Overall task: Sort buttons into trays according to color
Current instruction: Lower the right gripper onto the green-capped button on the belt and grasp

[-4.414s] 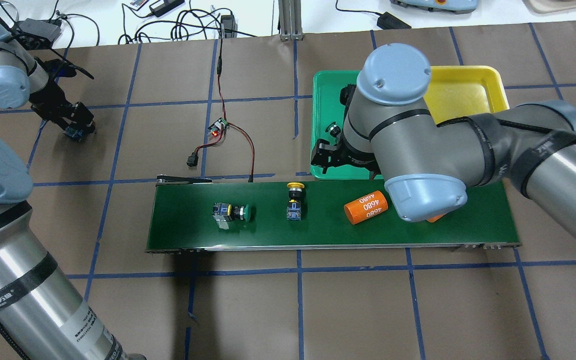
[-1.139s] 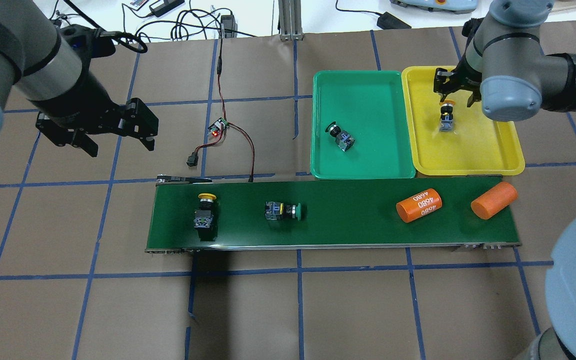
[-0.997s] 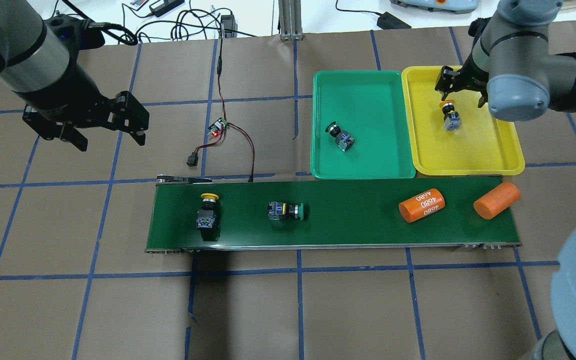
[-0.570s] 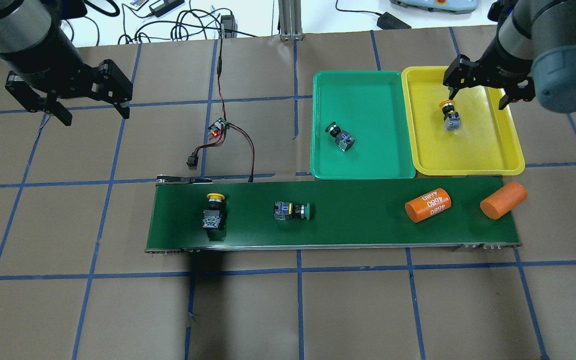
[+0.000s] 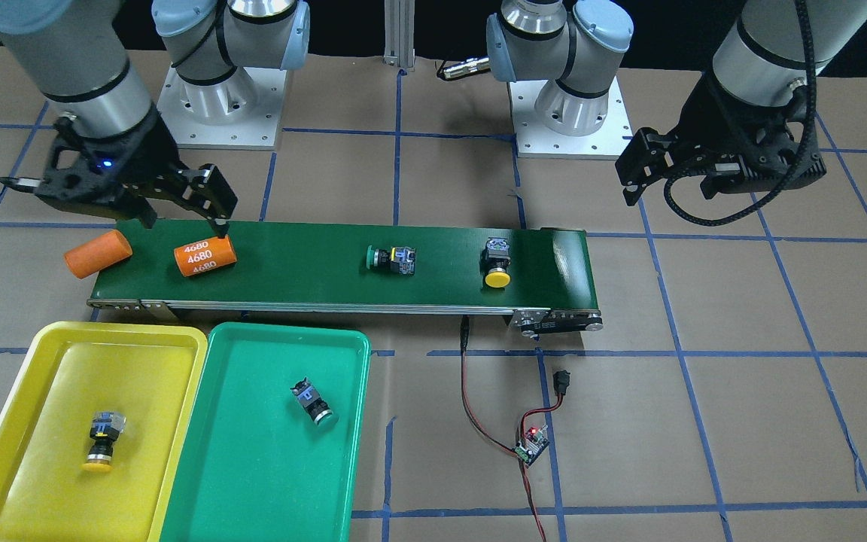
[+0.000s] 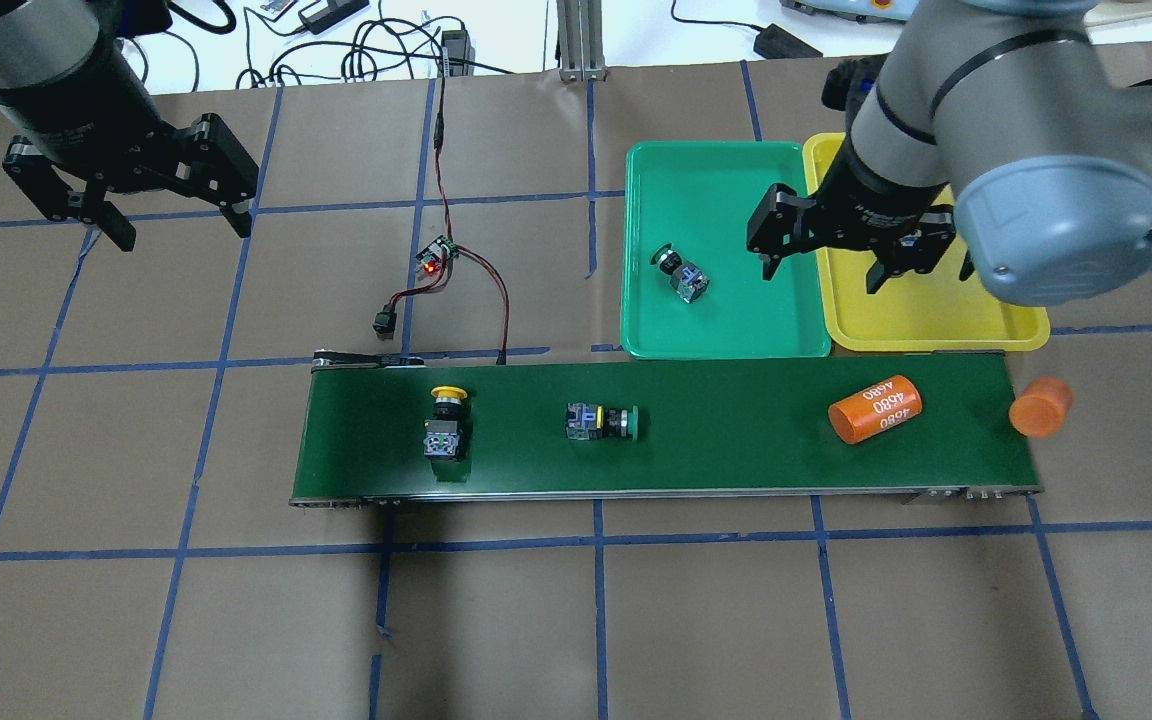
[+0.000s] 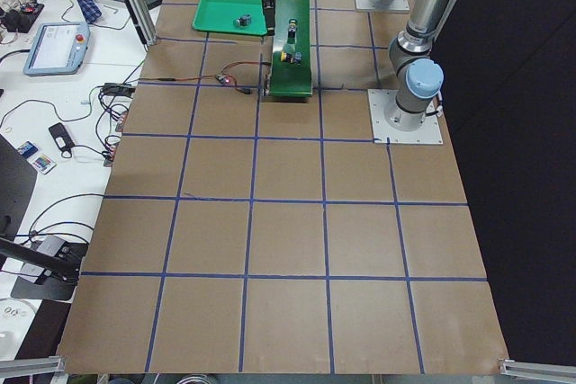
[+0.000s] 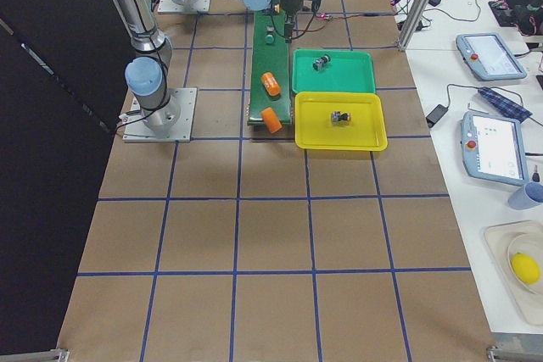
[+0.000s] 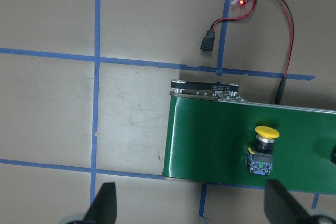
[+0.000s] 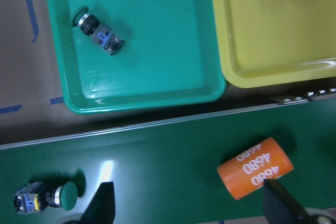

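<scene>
Counter: brown sheet with a blue tape grid.
Belt: dark green, running lengthwise along the counter.
Green tray: holds one green button, lying on its side.
Yellow tray: touches the green tray and holds one yellow button, on its side.
Left gripper: spread wide, empty, high over the belt's left end.
Right gripper: spread wide, empty, high over the belt.
Cylinder: orange, marked "4680", on the belt.
Second cylinder: orange, just off the belt's end.
Loose green button and loose yellow button: on the belt, apart, both lying down.
</scene>
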`<state>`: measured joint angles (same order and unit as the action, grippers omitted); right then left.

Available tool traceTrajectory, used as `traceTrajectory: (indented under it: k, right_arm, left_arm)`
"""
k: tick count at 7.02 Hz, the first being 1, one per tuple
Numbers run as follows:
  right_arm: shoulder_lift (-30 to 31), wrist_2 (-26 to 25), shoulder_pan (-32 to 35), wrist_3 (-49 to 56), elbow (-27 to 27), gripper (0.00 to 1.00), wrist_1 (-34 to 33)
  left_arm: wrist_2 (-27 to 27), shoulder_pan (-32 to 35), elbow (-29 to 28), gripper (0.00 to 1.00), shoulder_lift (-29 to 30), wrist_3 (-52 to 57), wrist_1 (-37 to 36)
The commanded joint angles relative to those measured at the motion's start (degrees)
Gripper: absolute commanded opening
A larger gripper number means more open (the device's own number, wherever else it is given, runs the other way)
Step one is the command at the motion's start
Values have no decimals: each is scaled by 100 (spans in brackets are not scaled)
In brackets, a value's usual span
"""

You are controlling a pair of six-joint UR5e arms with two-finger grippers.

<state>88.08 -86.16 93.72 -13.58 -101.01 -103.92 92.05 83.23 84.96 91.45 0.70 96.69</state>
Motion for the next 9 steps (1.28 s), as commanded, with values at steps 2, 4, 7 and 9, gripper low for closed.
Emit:
traceTrajectory:
  k: [2,4,7,9]
  right_arm:
    - [-159,2,489,-1991,-42,100,-94]
    - [-194,38,568,-3913,-321,100,-102]
    - [-334,46,629,-5432,-630,100,-251]
    - [-728,20,979,-6416,-631,100,-856]
  left_arm:
    - [6,1,3,100,-39,-9,7]
    - [15,1,3,100,-57,-9,16]
    - [15,1,12,100,-66,-9,-1]
    - [6,-34,4,100,-75,-9,-28]
